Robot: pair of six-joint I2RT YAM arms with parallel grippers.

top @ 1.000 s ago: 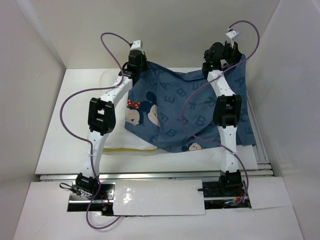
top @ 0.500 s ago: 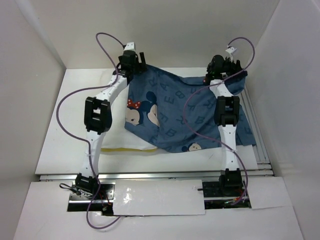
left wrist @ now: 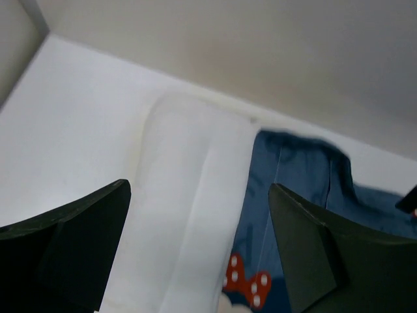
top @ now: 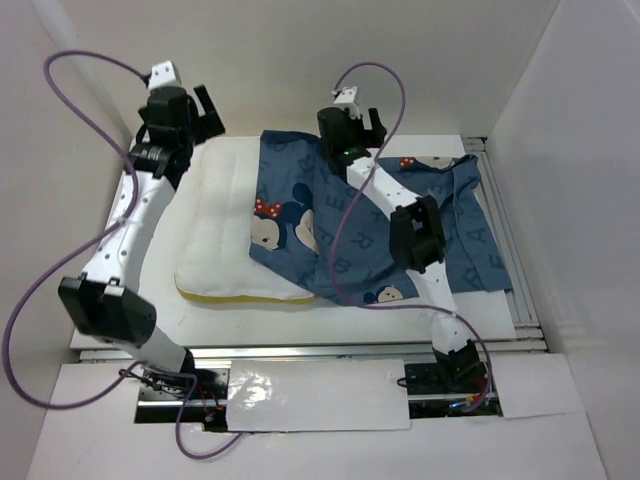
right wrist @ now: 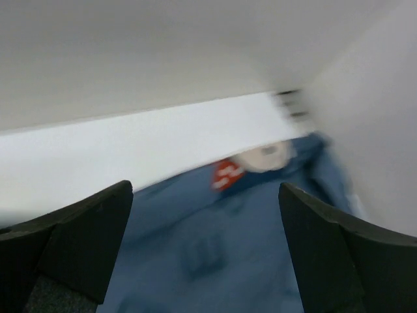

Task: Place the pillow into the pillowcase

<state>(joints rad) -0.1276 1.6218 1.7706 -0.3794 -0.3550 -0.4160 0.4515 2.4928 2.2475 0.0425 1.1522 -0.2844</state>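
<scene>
Pillow (top: 225,230) lies on our white surface (top: 300,322), its right side covered by the pillowcase (top: 478,243). We see left pincer (left wrist: 199,195) and right pincer (right wrist: 205,190) both spread wide above them, gripping nothing.

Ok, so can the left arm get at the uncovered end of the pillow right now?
Probably yes. The left gripper hovers open, holding nothing, by the far left corner of the pillow, and the pillowcase covers only its right part, so nothing seems to block it.
</scene>
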